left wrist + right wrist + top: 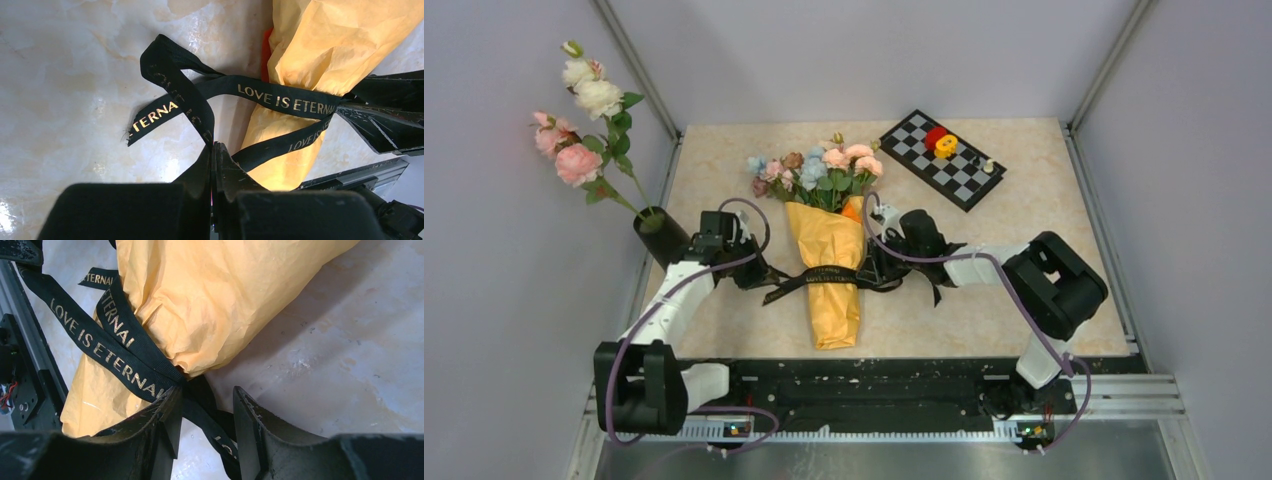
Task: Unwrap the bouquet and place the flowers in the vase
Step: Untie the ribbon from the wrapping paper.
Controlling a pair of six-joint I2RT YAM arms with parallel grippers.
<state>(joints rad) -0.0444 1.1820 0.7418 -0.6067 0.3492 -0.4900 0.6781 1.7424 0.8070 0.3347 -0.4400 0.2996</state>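
Mid-table the bouquet (829, 262) lay flat, blooms pointing far, paper tail pointing near. Flowers (819, 168) were wrapped, heads fanning out of the far end of the orange-yellow paper. Black ribbon (829, 276), gold "LOVE IS ETERNAL" lettering, was cinched round the paper's waist.

Left pincer (214, 156) was clenched on the ribbon's left tail, fingers pressed together with the strap pinched between them. A loop and a loose end lay on the table (1024, 290) just left of the paper.

Right pincer (206, 397) was released, jaws apart, straddling a ribbon strand on the right side of the wrap. The strand ran through the gap. Fingertips sat low, just beside the paper.

Vase (662, 238) stood upright at the far left edge, just beyond the left arm's wrist, well apart from the bouquet. Long-stemmed pink and white roses (579, 120) in it leaned left.

Chessboard (944, 158) sat far right, with red and yellow pieces on top.
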